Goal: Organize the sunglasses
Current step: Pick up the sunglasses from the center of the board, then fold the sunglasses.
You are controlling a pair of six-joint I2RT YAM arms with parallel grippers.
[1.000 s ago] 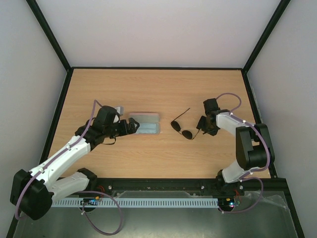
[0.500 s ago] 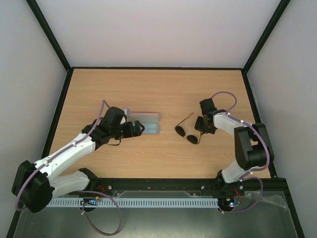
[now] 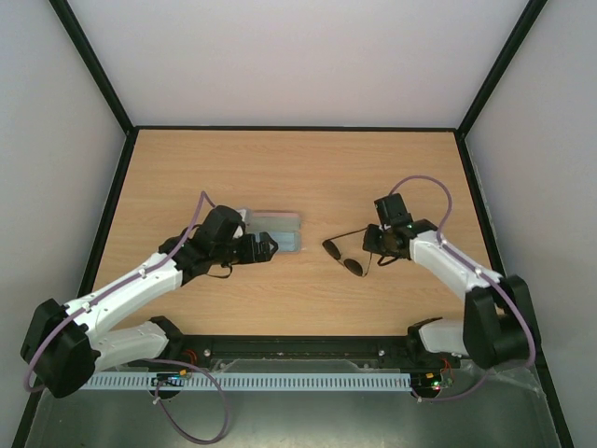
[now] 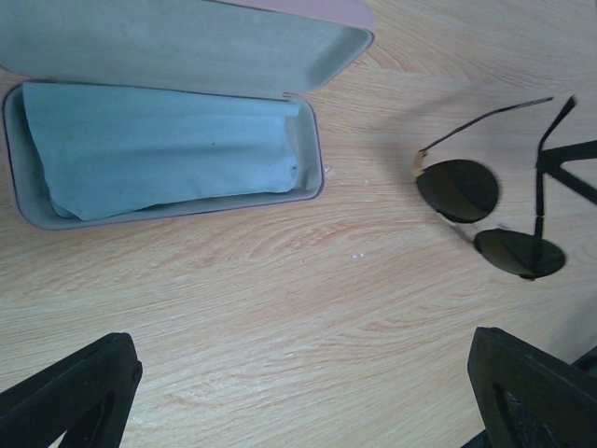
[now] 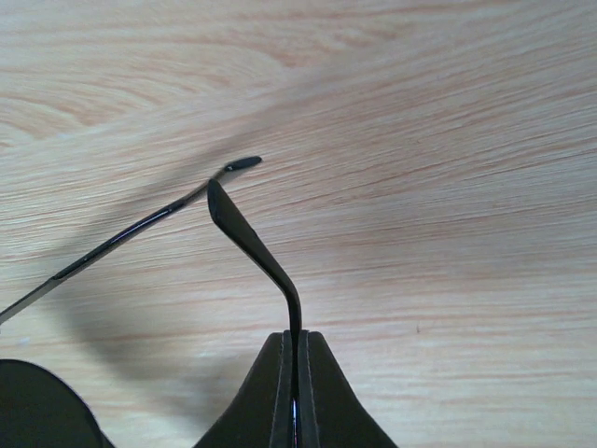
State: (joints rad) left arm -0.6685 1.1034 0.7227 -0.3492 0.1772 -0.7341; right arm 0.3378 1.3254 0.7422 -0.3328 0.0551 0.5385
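As things lie, done: right gripper [image 5: 294, 343] pinches one thin wire arm of the small dark oval-lensed sunglasses [image 4: 457, 189].
Position: unfolded, near the open pinkish rounded case [image 4: 187, 42], outside it.
Other tool: left gripper [image 4: 298, 401] wide, empty.
Remaining, likely: folding, casing, closing.

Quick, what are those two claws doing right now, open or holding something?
Left gripper: open, holding nothing.
Right gripper: shut on the dark oval-lensed wire sunglasses, pinching one thin black arm.
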